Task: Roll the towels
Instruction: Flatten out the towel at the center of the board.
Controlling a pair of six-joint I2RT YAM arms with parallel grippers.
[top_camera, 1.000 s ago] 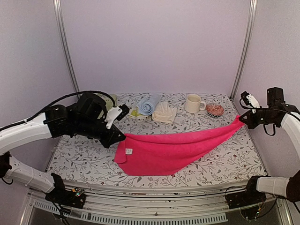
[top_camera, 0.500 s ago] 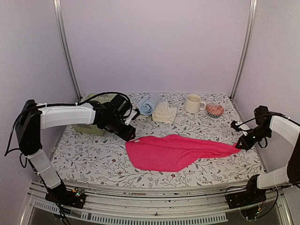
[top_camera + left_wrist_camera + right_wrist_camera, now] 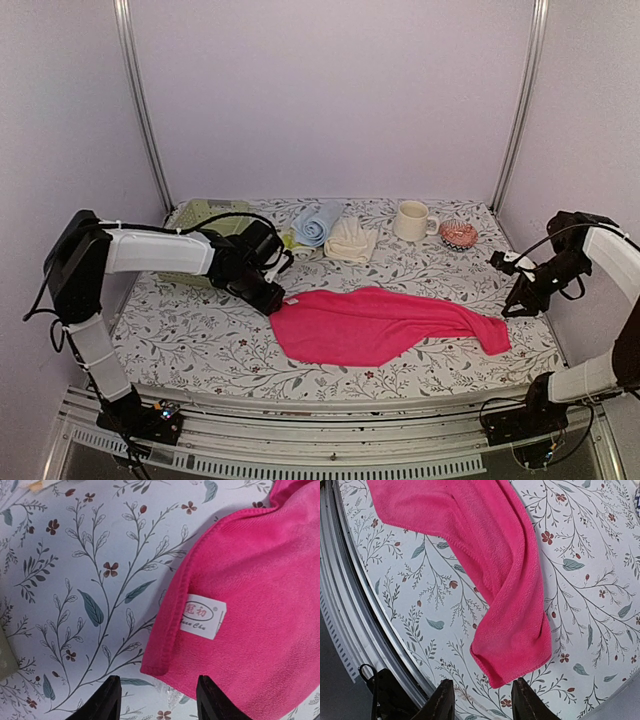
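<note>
Your left hand (image 3: 272, 297) is open and holds nothing; its fingers stand apart just beside the pink towel (image 3: 380, 325), at the corner bearing the label (image 3: 204, 616). Your right hand (image 3: 515, 300) is also open and empty, just beside the towel's doubled-over far end, near the right edge of the counter (image 3: 170, 345).

Treat the pink towel as not yet rolled: it lies flat and wrinkled across the counter's middle. Along the far edge, the blue towel (image 3: 316, 222) appears rolled and the cream towel (image 3: 350, 240) looks bundled. The state of the yellow-green towel (image 3: 287, 241) cannot be confirmed.
</note>
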